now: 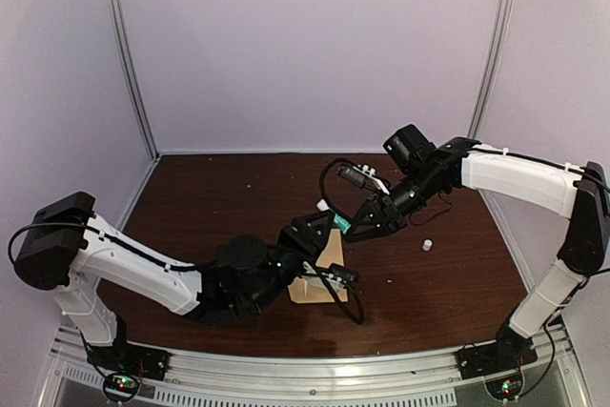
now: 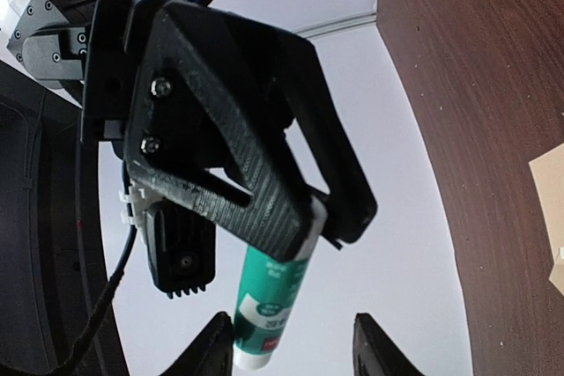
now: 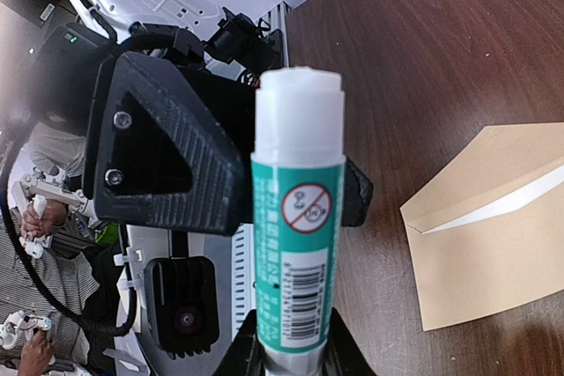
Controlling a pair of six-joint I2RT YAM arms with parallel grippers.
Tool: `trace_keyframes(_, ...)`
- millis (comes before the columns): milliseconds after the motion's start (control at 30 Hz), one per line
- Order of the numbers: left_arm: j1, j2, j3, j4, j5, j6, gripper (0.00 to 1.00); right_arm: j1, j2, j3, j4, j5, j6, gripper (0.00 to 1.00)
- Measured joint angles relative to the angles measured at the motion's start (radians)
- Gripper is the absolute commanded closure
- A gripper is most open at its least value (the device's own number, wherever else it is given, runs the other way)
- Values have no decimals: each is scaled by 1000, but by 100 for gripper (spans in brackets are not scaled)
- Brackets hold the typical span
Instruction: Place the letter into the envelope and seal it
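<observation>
Status: right claw (image 3: 291,354) pinches green-and-white glue stick tube (image 3: 298,244) low down. Left claw (image 2: 295,348) is spread, fingers either side of the tube. Judgement: left should close on the tube, then right lets go of it. Target: plain tan kraft paper envelope (image 3: 493,253) lies flat at right-centre of right wrist view, apart from both claws. Pale sliver at its mouth is probably the letter (image 3: 502,206).

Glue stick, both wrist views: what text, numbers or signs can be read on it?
Words: none readable.
Sign: a red crossed circle on the glue stick label.
Below it, a barcode; its digits are too small to read.
Left wrist view: label print blurred.
</observation>
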Motion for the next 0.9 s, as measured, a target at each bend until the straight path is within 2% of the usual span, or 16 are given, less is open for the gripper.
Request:
trace_keyframes(233, 17, 18, 15, 64, -11, 56, 59, 10, 0, 0, 0, -1, 0, 85)
trace_keyframes(433, 23, 30, 32, 68, -19, 65, 79, 11, 0, -4, -1, 0, 3, 84)
trace_keyframes(500, 23, 31, 34, 66, -21, 69, 82, 11, 0, -8, -2, -4, 4, 83)
trace_keyframes(533, 23, 32, 34, 62, -21, 70, 83, 11, 0, -8, -3, -4, 7, 80)
trace_keyframes(600, 23, 35, 34, 58, -22, 68, 85, 10, 0, -9, -5, -4, 11, 67)
trace_keyframes(667, 23, 35, 34, 53, -23, 56, 87, 10, 0, -8, -11, -7, 5, 59)
trace_keyframes(800, 24, 29, 47, -10, -26, -33, 88, 2, 4, 47, -100, 2, -58, 52)
trace_keyframes(900, 31, -17, 80, -180, -23, -210, 88, -47, 15, 170, -224, 9, -163, 49)
